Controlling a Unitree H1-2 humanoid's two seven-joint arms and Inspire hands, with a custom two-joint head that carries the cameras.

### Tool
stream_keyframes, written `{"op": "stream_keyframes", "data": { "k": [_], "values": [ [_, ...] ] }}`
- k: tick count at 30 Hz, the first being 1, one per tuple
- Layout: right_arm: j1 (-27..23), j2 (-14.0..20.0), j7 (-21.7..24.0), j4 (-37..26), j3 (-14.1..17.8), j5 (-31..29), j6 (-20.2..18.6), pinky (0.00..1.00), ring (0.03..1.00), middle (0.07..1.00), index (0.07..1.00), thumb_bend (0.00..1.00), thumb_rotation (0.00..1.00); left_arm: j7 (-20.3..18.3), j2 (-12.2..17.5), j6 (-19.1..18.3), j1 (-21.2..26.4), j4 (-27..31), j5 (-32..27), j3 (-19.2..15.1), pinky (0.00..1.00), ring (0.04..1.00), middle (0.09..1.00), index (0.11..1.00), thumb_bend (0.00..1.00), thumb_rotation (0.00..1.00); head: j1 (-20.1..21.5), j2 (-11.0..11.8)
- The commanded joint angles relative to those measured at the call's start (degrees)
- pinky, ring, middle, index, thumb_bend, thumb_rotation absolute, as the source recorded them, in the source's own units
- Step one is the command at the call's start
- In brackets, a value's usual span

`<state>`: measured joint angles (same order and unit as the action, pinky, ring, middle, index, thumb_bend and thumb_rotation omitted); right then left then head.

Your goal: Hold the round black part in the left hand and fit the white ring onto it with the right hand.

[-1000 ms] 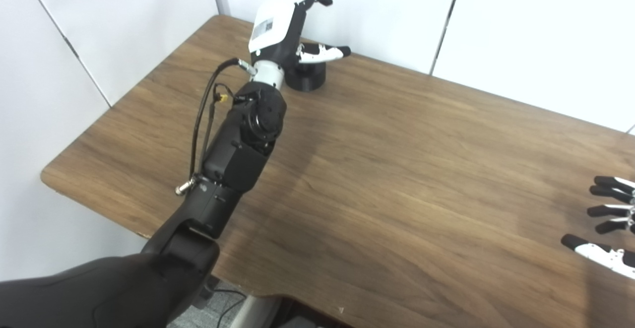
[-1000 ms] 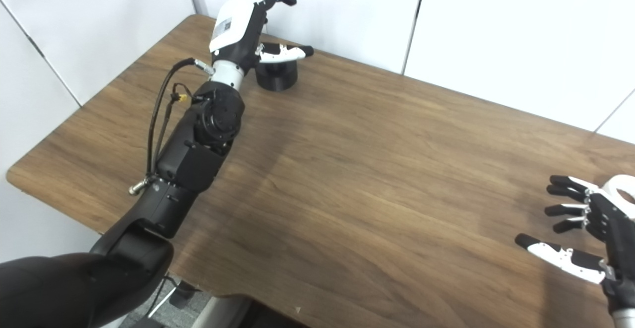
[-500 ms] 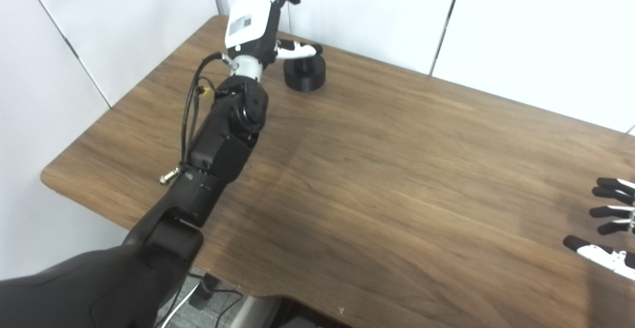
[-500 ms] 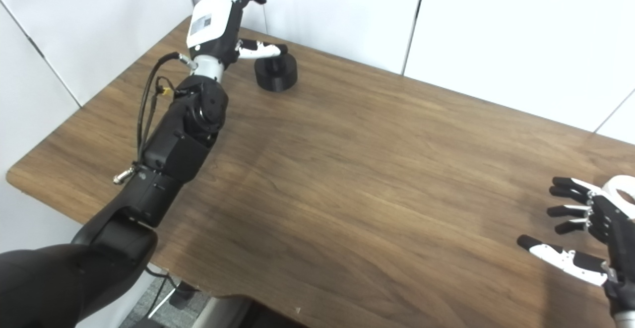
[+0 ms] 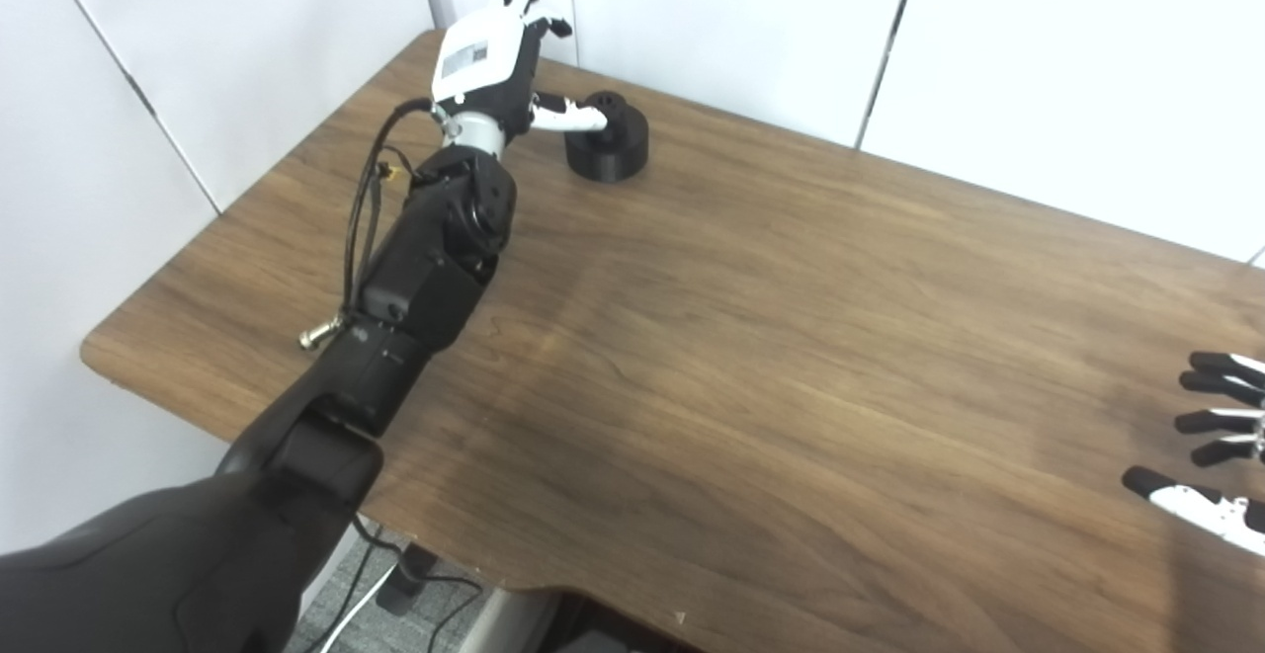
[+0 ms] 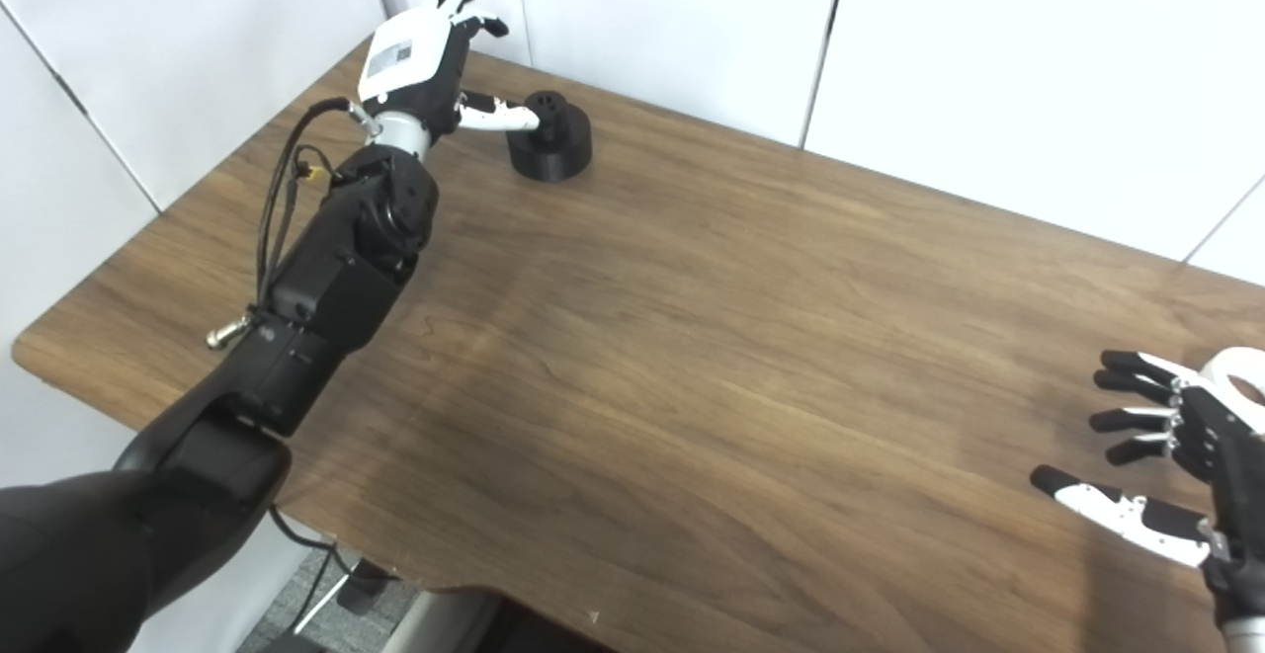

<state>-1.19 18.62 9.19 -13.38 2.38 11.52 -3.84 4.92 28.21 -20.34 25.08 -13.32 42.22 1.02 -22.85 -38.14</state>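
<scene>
Waiting at the lower right of the frame, my right hand (image 6: pixel 1176 455) hangs with fingers spread, empty, the white ring (image 6: pixel 1235 373) just behind it on the table (image 6: pixel 692 357). Upper left, my left hand (image 6: pixel 425 60) stands open just beside the round black part (image 6: pixel 549 144), thumb toward it, positioned for a grasp.

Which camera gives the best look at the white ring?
The right eye view: the white ring shows at the far right edge, just beyond the right hand. The left eye view cuts it off, showing only that hand's fingers.
</scene>
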Motion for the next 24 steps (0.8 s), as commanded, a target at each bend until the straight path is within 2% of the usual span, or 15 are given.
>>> {"op": "stream_keyframes", "data": {
  "k": [1, 8, 16, 20, 24],
  "values": [
    [-1.8, 0.8, -0.6, -1.1, 0.7, -0.8, 2.4, 0.45, 0.595, 0.716, 0.731, 0.69, 0.00, 0.7, 2.3, -0.1, 3.7, 0.6, 0.8, 0.3, 0.86, 1.000, 0.948, 0.721, 1.00, 0.47, 0.1, -0.1],
    [-2.0, 1.0, -0.6, -1.4, 0.8, -0.6, 1.8, 0.44, 0.580, 0.706, 0.723, 0.70, 0.03, 0.7, 2.7, 0.9, 4.6, -3.5, -0.4, 1.5, 0.89, 1.000, 0.954, 0.705, 1.00, 0.51, 0.5, -0.2],
    [-2.1, 1.2, -0.6, -1.5, 0.7, -0.5, 2.0, 0.44, 0.568, 0.688, 0.715, 0.71, 0.04, -0.1, 3.4, 1.5, 5.5, -7.5, -1.1, 3.7, 0.99, 1.000, 0.996, 0.756, 1.00, 0.52, 1.3, -0.1],
    [-2.1, 1.3, -0.6, -1.8, 0.8, -0.4, 1.6, 0.44, 0.573, 0.689, 0.716, 0.72, 0.06, -0.7, 3.7, 0.9, 6.8, -9.8, -0.9, 5.2, 1.00, 1.000, 1.000, 0.773, 1.00, 0.53, 1.6, -0.2],
    [-1.9, 1.4, -0.5, -2.2, 1.1, -0.7, 1.3, 0.45, 0.572, 0.691, 0.716, 0.72, 0.07, -0.1, 3.7, 1.8, 7.9, -12.1, -1.3, 5.9, 1.00, 1.000, 1.000, 0.775, 1.00, 0.52, 1.8, -0.3]
  ]
}}
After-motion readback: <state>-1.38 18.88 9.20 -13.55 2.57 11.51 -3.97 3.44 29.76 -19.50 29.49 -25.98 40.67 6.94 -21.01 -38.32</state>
